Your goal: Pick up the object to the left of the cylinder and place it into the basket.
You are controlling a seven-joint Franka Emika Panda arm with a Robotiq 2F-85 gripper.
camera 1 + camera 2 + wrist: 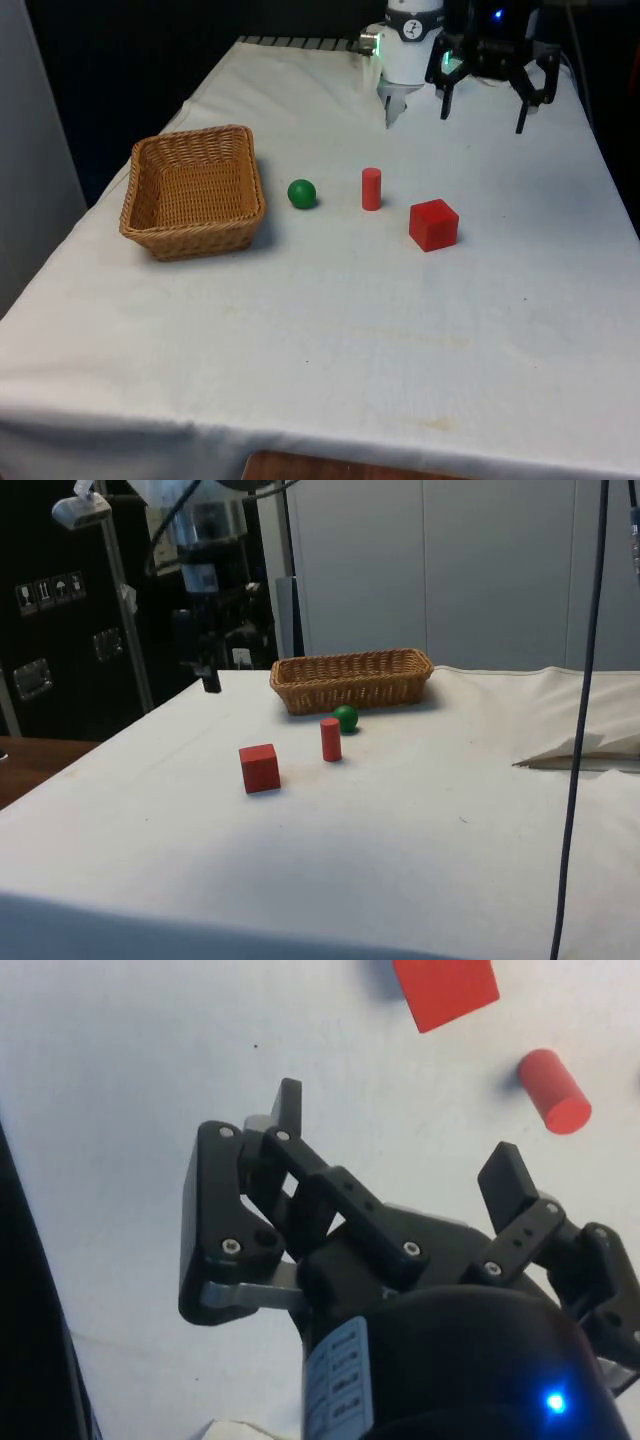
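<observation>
Where it sits, ball [301,193] looks green.

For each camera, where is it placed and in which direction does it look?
Front view: looks along the table at basket, ball, cylinder, cube; gripper open at the far end.
Side view: from the table's side, same four things; arm at upper left.
Wrist view: on the wrist, looking down past the fingers.
All views share cylinder and cube.

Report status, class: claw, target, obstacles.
Claw open, hovering at table's far end. Ball untouched on cloth, between cylinder and basket. Nothing in the way.
</observation>
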